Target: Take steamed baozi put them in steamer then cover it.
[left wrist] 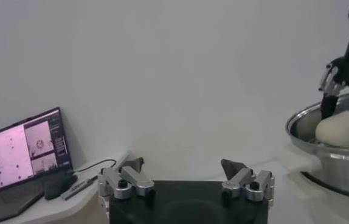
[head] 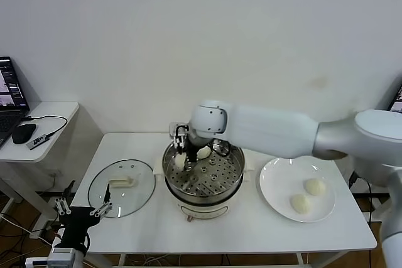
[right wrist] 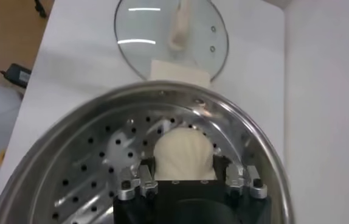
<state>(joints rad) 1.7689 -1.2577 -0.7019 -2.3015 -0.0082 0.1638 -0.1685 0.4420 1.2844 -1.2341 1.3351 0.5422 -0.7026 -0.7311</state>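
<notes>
My right gripper (head: 181,154) reaches into the steamer (head: 233,183) and is shut on a steamed baozi (head: 180,162), low over the perforated tray. In the right wrist view the baozi (right wrist: 184,153) sits between the fingers (right wrist: 146,178) of that gripper (right wrist: 184,169), inside the steamer (right wrist: 71,141). A second baozi (head: 203,152) lies on the tray at the back. Two more baozi (head: 315,186) (head: 301,203) rest on the white plate (head: 276,180) to the right. The cover (head: 122,187) lies flat on the table left of the steamer. My left gripper (head: 81,208) is parked open off the table's front left corner.
A side table at the far left carries a laptop (head: 9,95), a mouse (head: 24,133) and a cable. The left wrist view shows the open left gripper (left wrist: 182,167), the laptop (left wrist: 25,149) and the steamer (left wrist: 332,161). A white wall stands behind the table.
</notes>
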